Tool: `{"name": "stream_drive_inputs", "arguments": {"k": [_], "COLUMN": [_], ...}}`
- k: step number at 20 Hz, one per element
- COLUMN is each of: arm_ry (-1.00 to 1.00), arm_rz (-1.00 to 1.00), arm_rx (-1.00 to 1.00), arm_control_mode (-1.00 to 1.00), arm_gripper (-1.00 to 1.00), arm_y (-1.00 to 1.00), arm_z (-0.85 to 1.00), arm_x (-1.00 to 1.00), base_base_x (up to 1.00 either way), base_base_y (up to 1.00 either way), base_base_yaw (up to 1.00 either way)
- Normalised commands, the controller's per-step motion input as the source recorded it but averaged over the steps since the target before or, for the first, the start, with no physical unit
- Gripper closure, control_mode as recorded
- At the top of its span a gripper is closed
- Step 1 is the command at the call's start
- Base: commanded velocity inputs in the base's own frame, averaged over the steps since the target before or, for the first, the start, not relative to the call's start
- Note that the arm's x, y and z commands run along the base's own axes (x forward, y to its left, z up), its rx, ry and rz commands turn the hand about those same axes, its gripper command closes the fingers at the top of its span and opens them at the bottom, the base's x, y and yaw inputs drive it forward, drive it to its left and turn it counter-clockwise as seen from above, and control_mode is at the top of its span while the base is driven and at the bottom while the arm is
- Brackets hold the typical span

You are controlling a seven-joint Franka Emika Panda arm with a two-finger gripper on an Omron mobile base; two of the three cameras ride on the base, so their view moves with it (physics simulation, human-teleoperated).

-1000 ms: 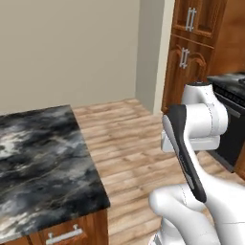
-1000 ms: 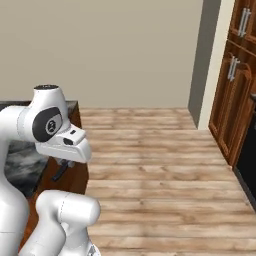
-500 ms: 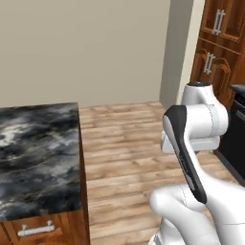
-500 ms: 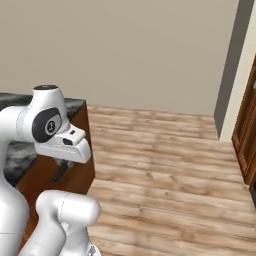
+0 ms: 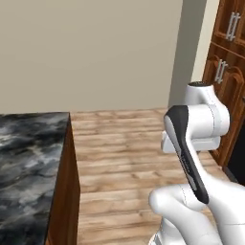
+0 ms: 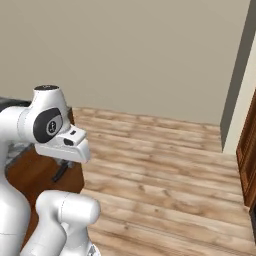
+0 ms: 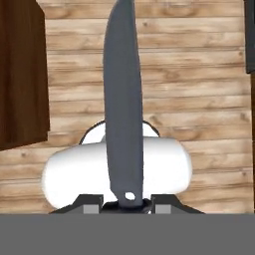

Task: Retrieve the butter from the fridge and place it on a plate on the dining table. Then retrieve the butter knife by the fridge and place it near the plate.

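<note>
Over the wooden floor (image 7: pixel 199 74), the gripper (image 7: pixel 130 203) clasps the butter knife (image 7: pixel 122 94); left, a marbled top (image 5: pixel 28 162).

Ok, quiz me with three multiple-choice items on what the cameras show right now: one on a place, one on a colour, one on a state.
1. Where is the marbled top in the left base view?
A. lower left
B. upper right
C. centre

2. What colour is the knife in the hand?
A. red
B. dark grey
C. yellow

3. What state is the hand in?
A. open and empty
B. shut on the knife
C. shut on a plate

Answers:
1. A: the marbled top lies at the lower left, with the wooden floor to its right.
2. B: the knife is a dark grey blade in the hand view.
3. B: the hand grips the knife by its end, and the blade points away over the floor.
</note>
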Motion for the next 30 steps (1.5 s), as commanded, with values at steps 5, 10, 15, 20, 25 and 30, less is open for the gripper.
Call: {"name": "stream_drive_inputs", "arguments": {"k": [5, 10, 15, 20, 25, 30], "arm_ry": [0.00, 0.00, 0.00, 0.00, 0.00, 0.00], "arm_rz": [0.00, 0.00, 0.00, 0.00, 0.00, 0.00], "arm_rx": [0.00, 0.00, 0.00, 0.00, 0.00, 0.00], "arm_control_mode": [1.00, 1.00, 1.00, 1.00, 1.00, 1.00], "arm_gripper": [1.00, 1.00, 1.00, 1.00, 1.00, 1.00], "arm_y": [0.00, 0.00, 0.00, 0.00, 0.00, 0.00], "arm_z": [0.00, 0.00, 0.00, 0.00, 0.00, 0.00], "arm_x": [0.00, 0.00, 0.00, 0.00, 0.00, 0.00], "base_base_x": [0.99, 1.00, 1.00, 1.00, 1.00, 1.00], "base_base_y": [-0.28, -0.30, -0.38, -0.32, -0.21, -0.14], "base_base_yaw": [0.09, 0.10, 0.12, 0.13, 0.14, 0.17]}}
